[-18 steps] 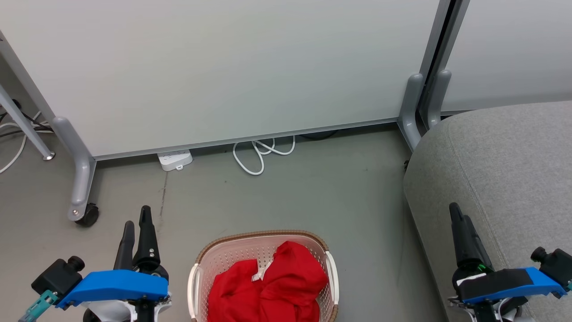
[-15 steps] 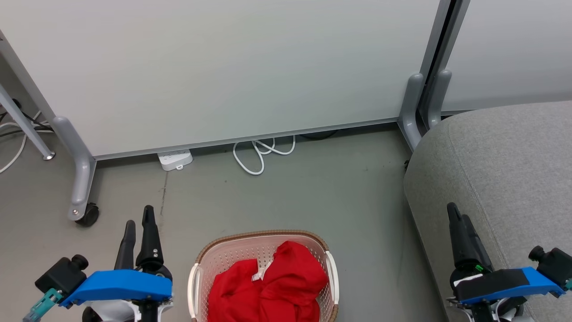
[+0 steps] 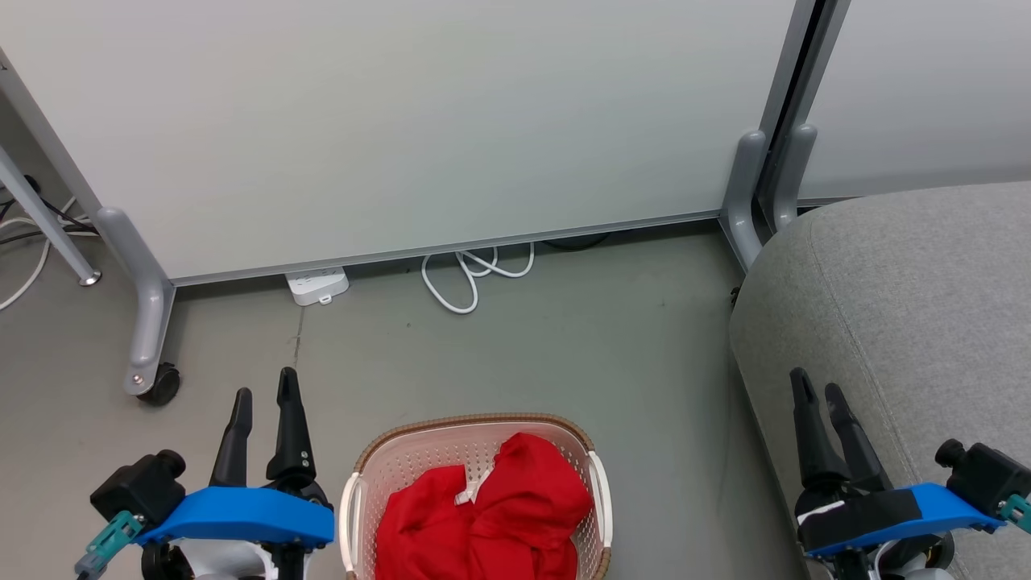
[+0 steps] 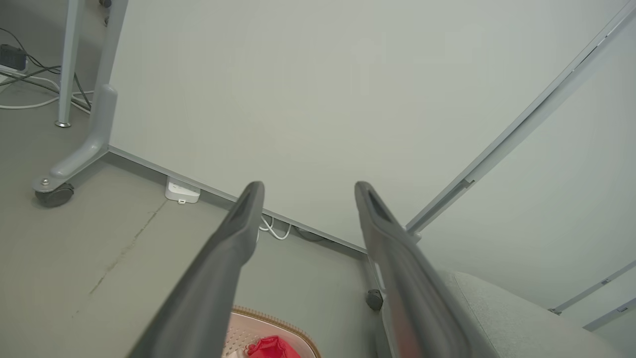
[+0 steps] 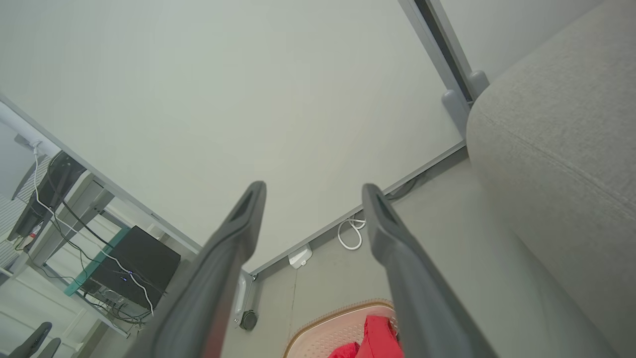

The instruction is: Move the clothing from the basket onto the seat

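Note:
Red clothing (image 3: 491, 515) lies crumpled in the cream basket (image 3: 475, 433) with a brown rim, on the floor at the bottom centre of the head view. The grey seat (image 3: 910, 306) fills the right side. My left gripper (image 3: 264, 395) stands open to the left of the basket, nothing between its fingers. My right gripper (image 3: 815, 388) is open in front of the seat's left edge, right of the basket. In the left wrist view the left gripper (image 4: 307, 188) points at the wall panel, with the basket (image 4: 278, 325) and clothing (image 4: 271, 347) low down. The right wrist view shows the right gripper (image 5: 313, 189), basket (image 5: 328, 328), clothing (image 5: 377, 338) and seat (image 5: 561, 149).
A pale wall panel (image 3: 403, 121) on grey wheeled feet (image 3: 145, 322) stands behind. A white power strip (image 3: 316, 286) and a looped white cable (image 3: 471, 278) lie at its base. More cables (image 3: 24, 242) and a table leg are at far left.
Both grippers have drifted inward toward the basket: the left one to the right, the right one to the left. The basket and clothing have not moved.

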